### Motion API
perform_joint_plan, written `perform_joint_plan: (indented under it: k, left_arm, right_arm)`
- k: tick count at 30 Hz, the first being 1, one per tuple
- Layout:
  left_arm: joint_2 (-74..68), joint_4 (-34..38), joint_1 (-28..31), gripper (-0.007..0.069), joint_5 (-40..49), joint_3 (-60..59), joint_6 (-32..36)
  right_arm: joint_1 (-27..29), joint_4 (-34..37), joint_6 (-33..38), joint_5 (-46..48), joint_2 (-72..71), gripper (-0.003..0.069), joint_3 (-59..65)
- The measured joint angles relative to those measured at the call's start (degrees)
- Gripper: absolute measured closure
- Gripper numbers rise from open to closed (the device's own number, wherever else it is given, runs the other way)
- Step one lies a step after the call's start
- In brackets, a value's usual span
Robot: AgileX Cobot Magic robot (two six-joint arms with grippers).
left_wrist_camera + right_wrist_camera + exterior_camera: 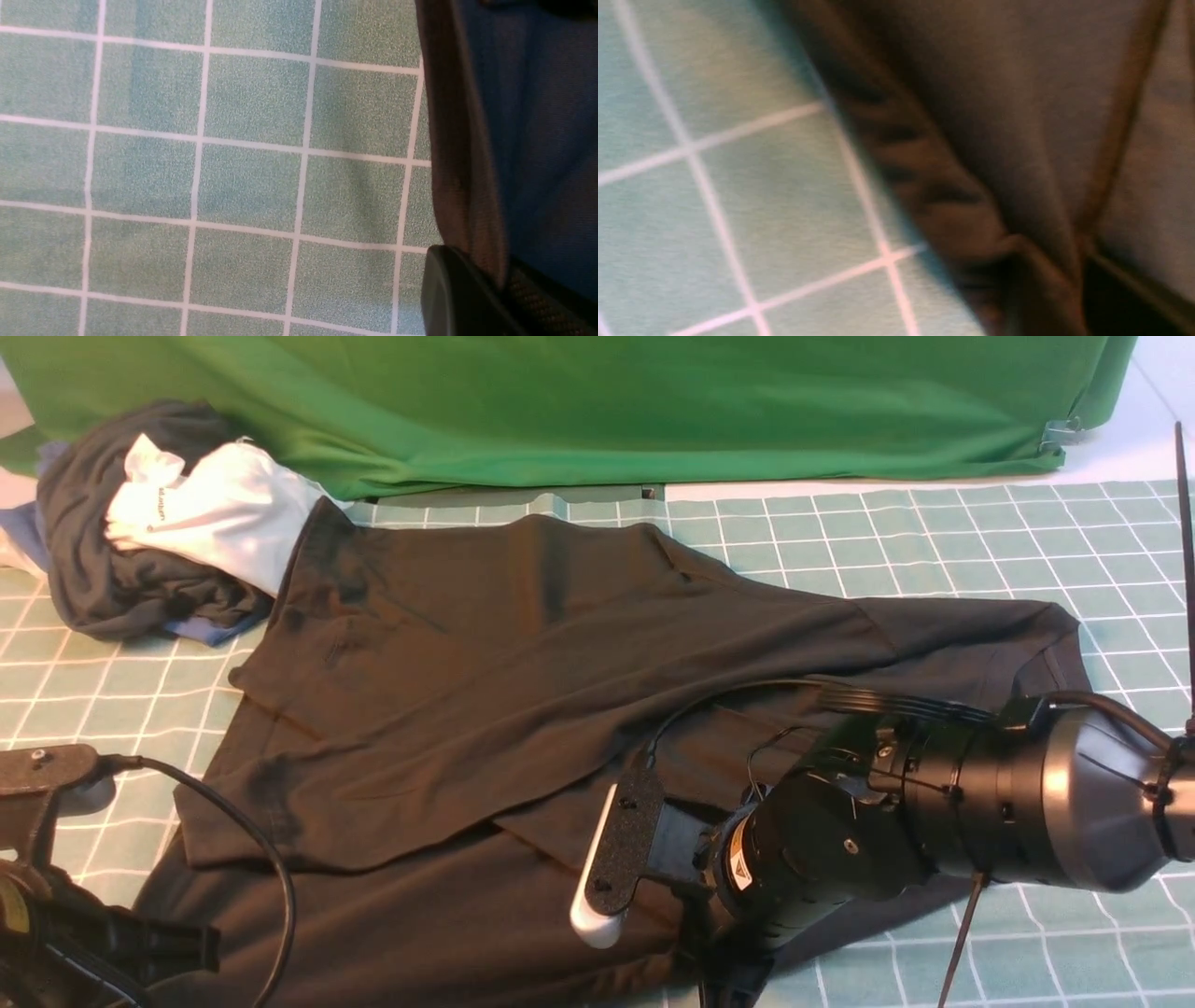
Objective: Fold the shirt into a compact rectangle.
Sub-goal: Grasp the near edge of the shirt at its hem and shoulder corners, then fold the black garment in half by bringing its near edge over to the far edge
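The black shirt [523,709] lies spread on the green grid mat, its sleeves folded in over the body; the print and neck label are hidden. My left gripper [502,275] is shut on the shirt's hem [460,186], which runs down between its dark fingers [448,294]. In the front view the left arm [56,915] shows at the near left corner. My right arm [934,812] reaches over the shirt's near right part, and its gripper [733,980] points down at the near edge. In the blurred right wrist view the cloth [1017,140] bunches into a pinch at the right gripper [1083,261].
A heap of dark grey, white and blue clothes [159,513] lies at the far left, touching the shirt's corner. A green cloth backdrop [597,401] closes off the back. Bare grid mat [934,541] shows at the far right and along the left side [187,177].
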State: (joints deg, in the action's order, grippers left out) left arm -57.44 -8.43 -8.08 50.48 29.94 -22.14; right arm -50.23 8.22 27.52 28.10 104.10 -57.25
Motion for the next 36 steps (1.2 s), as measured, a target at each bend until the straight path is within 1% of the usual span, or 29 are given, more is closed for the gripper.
perform_joint_plan:
  k: [1, 2, 8, 11, 15, 19, 22, 25, 30, 31, 33, 34, 36]
  left_arm:
    - [0.16, 0.4, 0.0, 0.0601, 0.53, 0.11, 0.21]
    - [0.45, 0.74, 0.0, 0.0601, 0.7, 0.1, 0.27]
    - [3.85, 3.23, 0.0, 0.0601, 4.41, 0.58, 1.55]
    - [7.17, 4.26, 0.0, 0.0601, 7.4, 2.59, 1.7]
    - [8.82, 4.38, 0.0, 0.0601, 8.06, 5.66, 1.7]
    - [7.13, 4.02, 0.0, 0.0601, 6.82, 9.17, 1.7]
    - [3.22, 3.86, 0.0, 0.0601, 4.44, 12.65, 1.7]
    - [-1.68, 3.81, 0.0, 0.0601, 1.6, 16.15, 1.77]
    - [-11.29, 2.67, 0.0, 0.0601, -2.02, 22.98, 1.77]
    - [-11.31, 2.57, 0.0, 0.0601, -2.15, 22.98, 1.77]
    - [-17.37, 1.29, 0.07, 0.0601, -3.49, 27.85, 1.77]
    - [-17.8, 1.02, 0.06, 0.0601, -3.55, 28.21, 1.71]
    - [-22.93, 0.34, 0.95, 0.0601, -4.37, 32.81, 1.59]
  right_arm:
    - [-0.05, 0.19, -0.02, 1.65, -0.27, 0.062, 0.0]
    - [-0.13, 0.27, -0.02, 2.86, -0.66, 0.0626, 0.0]
    - [-2.38, 0.28, -2.03, 9.57, -5.31, 0.0631, 0.23]
    - [-4.79, 0.34, -3.02, 13.06, -9.04, 0.0631, 0.23]
    - [-5.84, 0.16, -3.25, 14.39, -11.99, 0.0631, 0.29]
    - [-5.24, -4.84, -7.14, 13.86, -15.47, 0.0631, 0.29]
    - [-3.05, -8.22, -8.83, 13.54, -16.97, 0.0631, -0.12]
    - [0.18, -8.95, -8.82, 13.25, -17.15, 0.0631, -1.87]
    - [5.46, -9.16, -5.92, 12.38, -15.26, 0.0631, -7.03]
    - [5.7, -9.16, -5.8, 12.38, -15.09, 0.0631, -7.33]
    - [8.79, -9.2, -4.2, 12.36, -12.36, 0.0631, -11.55]
    - [9.26, -9.2, -4.05, 12.51, -11.85, 0.0631, -12.24]
    - [11.52, -9.23, -2.15, 12.93, -8.76, 0.0631, -16.23]
